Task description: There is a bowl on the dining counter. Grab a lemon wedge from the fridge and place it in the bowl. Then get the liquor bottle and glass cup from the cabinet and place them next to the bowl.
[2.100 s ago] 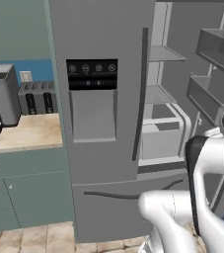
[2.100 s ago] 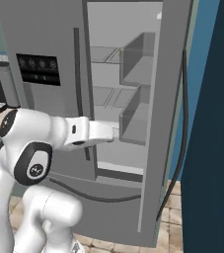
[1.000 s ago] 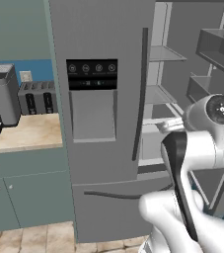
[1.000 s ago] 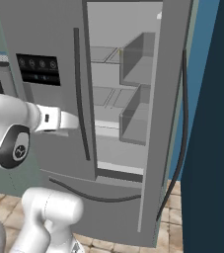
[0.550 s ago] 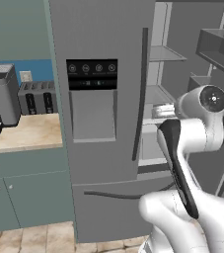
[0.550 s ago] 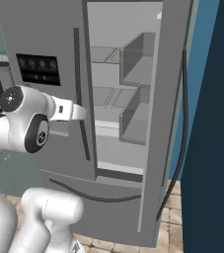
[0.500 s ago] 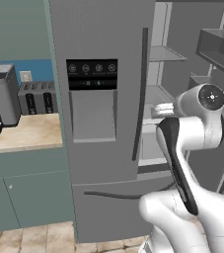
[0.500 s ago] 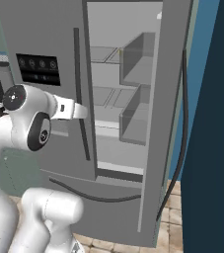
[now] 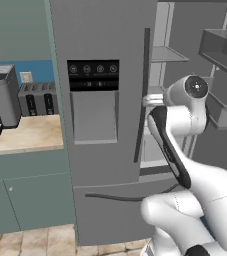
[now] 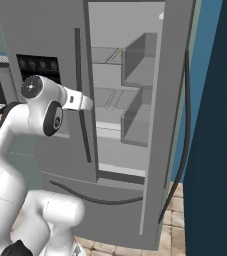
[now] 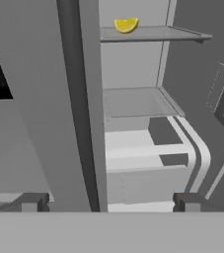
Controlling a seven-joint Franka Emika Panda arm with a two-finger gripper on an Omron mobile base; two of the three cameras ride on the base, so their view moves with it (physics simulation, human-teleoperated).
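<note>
Arm has moved forward, up and to the left over the last two seconds: it was reaching toward the open right side of the fridge (image 9: 105,100), more folded and nearer the base, now it is stretching forward and the hand sits higher, near the edge of the closed left door. Base has not driven, fridge and counter look the same in both base views, so it's the arm that moved, not the cameras

Gripper (image 11: 108,200) is spread wide, both tips apart at the bottom of the hand view, nothing between them, so it's released and empty. It has stayed wide through the last second

Right fridge door is swung open, shelves exposed. Hand view now looks along the left door's edge and dark handle (image 11: 73,104) into the compartment. Lemon wedge (image 11: 126,24) lies on the upper shelf (image 11: 153,33), well above and beyond the tips, not touched. I can't pick it out in the base views, too small

My read: door-opening step is done and the arm is moving up and forward toward the fridge's opening. Wedge is untouched, so the task is early, nothing in the bowl as far as I can judge, bottle and cup steps not begun. Next I'd raise the hand and push in past the door edge toward that upper shelf. Risk is clipping the left door or handle, hand is close beside it
</note>
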